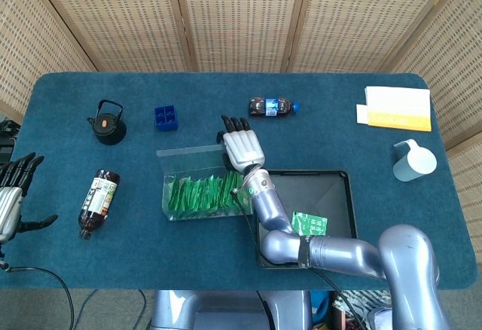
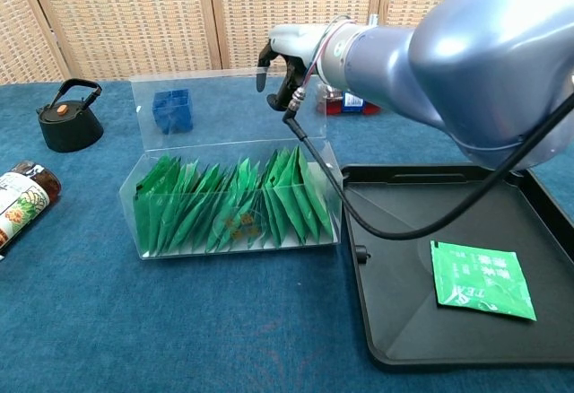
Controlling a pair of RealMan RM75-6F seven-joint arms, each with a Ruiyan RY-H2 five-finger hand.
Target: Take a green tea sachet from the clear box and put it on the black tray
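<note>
The right hand (image 2: 285, 59) hovers at centre frame behind the clear box (image 2: 235, 197), fingers curled down at the raised lid's (image 2: 215, 106) top edge; whether it grips the lid I cannot tell. Green sachets (image 2: 229, 203) stand packed inside the box. One sachet (image 2: 482, 281) lies on the black tray (image 2: 421, 205) at lower right, and the left hand (image 1: 13, 194) rests wide at the table's (image 1: 226, 262) left edge.

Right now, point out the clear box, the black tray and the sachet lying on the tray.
clear box (image 2: 235, 248): chest view, front wall.
black tray (image 2: 395, 222): chest view, bare floor.
sachet (image 2: 482, 280): chest view, middle of its printed face.
</note>
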